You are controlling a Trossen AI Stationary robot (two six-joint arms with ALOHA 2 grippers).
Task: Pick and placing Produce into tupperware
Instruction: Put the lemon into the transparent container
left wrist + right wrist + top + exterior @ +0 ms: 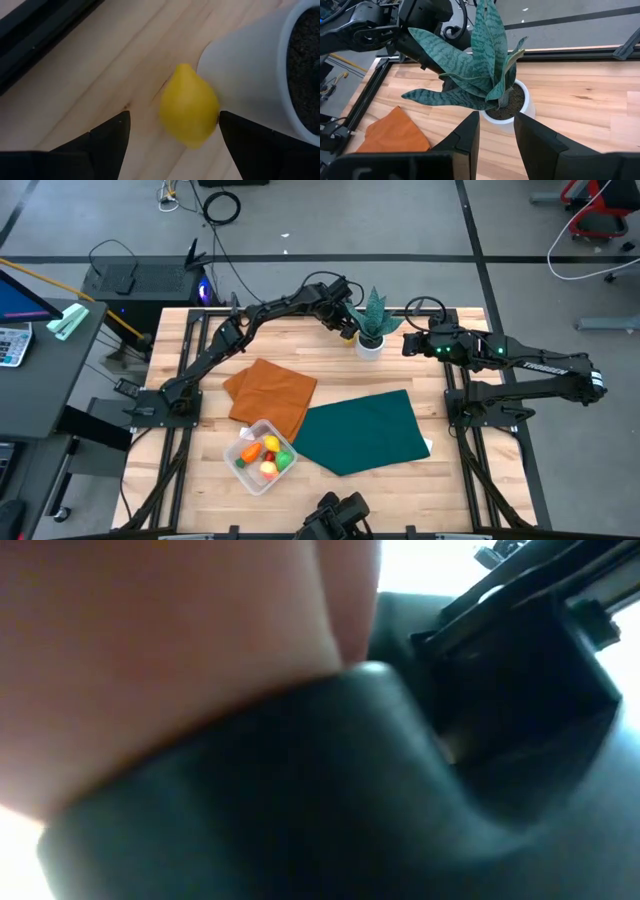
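Note:
A yellow toy lemon [189, 106] lies on the wooden table, leaning against the white pot [250, 85] of the spiky plant [372, 320]. My left gripper [172, 120] is open at the table's far middle [349, 332], one finger on each side of the lemon; I see no touch. The clear tupperware [260, 457] stands near the front left with several pieces of produce [268, 452] inside. My right gripper [496, 122] is nearly closed just right of the plant [407, 343], pointing at its pot [520, 107].
An orange cloth [270, 392] and a green cloth [365, 430] lie flat mid-table, between the plant and the tub. The low view is blocked by something dark and blurred close to the lens. The black table frame [40, 35] runs near the lemon.

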